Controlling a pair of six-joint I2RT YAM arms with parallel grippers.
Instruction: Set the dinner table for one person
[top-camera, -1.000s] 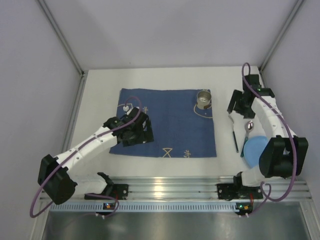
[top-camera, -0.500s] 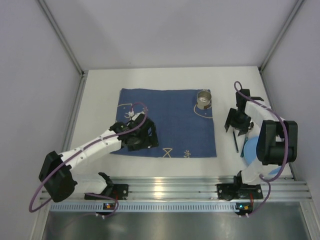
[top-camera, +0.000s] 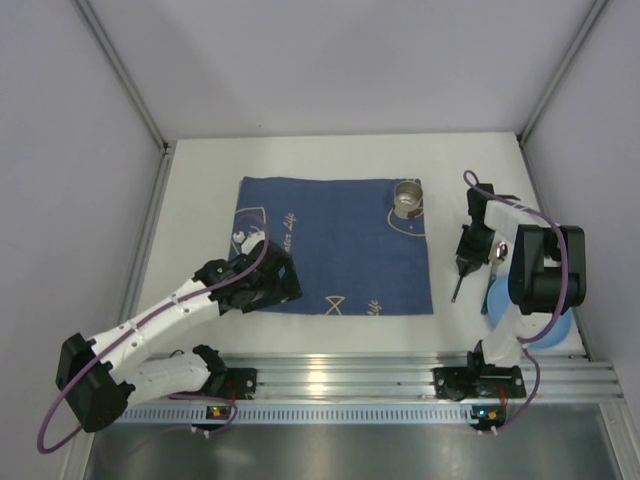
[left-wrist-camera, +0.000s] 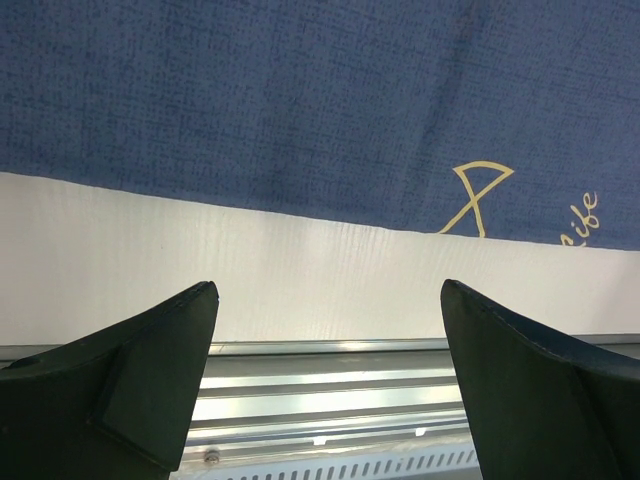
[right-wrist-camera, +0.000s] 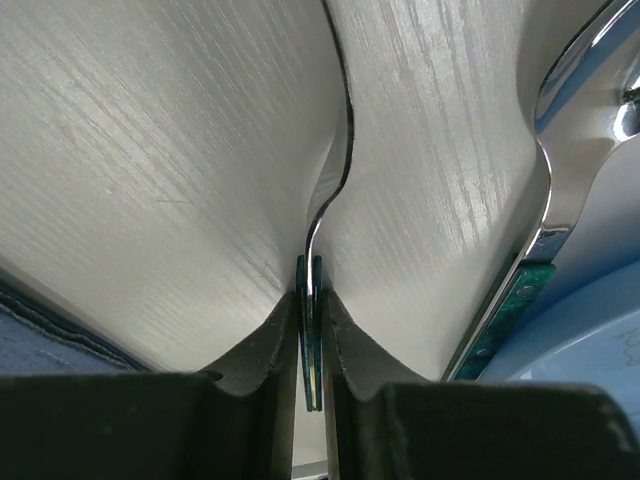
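Observation:
My right gripper (top-camera: 467, 256) (right-wrist-camera: 312, 300) is shut on the dark green handle of a fork (right-wrist-camera: 335, 170). The fork stands on edge just above the white dinner table (top-camera: 200, 200), right of the blue mat (top-camera: 340, 250). Its handle end (top-camera: 456, 288) pokes out toward the near side. A spoon (top-camera: 500, 250) (right-wrist-camera: 570, 120) lies just right of the fork, beside a blue plate (top-camera: 497, 300) (right-wrist-camera: 590, 340) that the right arm partly hides. My left gripper (top-camera: 270, 285) (left-wrist-camera: 328, 288) is open and empty over the mat's near left edge. A metal cup (top-camera: 407, 198) stands on the mat's far right corner.
The aluminium rail (left-wrist-camera: 330, 390) runs along the table's near edge, on the near side of the left fingers. Grey walls and frame posts close in the table on the left, right and far sides.
The right gripper came down onto the fork and shut on its handle; the handle end swung left. The left arm drew back toward the mat's near edge, still open.

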